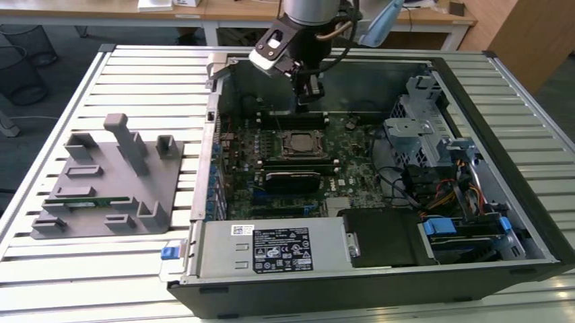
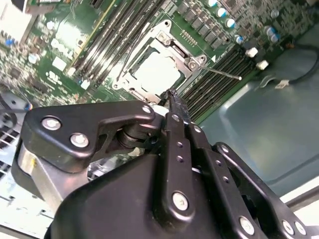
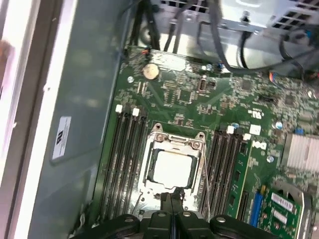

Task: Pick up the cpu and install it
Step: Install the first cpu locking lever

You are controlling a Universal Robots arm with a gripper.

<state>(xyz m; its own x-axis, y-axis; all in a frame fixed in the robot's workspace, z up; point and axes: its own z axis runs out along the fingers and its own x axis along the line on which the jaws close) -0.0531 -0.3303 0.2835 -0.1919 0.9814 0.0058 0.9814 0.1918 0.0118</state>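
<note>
In the exterior view, the gripper point(image 1: 306, 101) hangs at the upper middle, above the socket point(image 1: 298, 142). In the second wrist view, the cpu point(image 2: 155, 73) sits in the socket at the upper middle. In the first wrist view, the fingers point(image 3: 168, 209) are pressed together, holding nothing. To do this well, check the chip lies flat.

Greens, greys and black inside the open case

The silvery-grey square cpu point(image 3: 172, 168) with its pale rim sits on a green motherboard point(image 3: 199, 99); the matte black gripper point(image 2: 172, 97), a pale grey plastic fixture point(image 1: 104, 182), and blue cable clips point(image 1: 440, 225).
</note>
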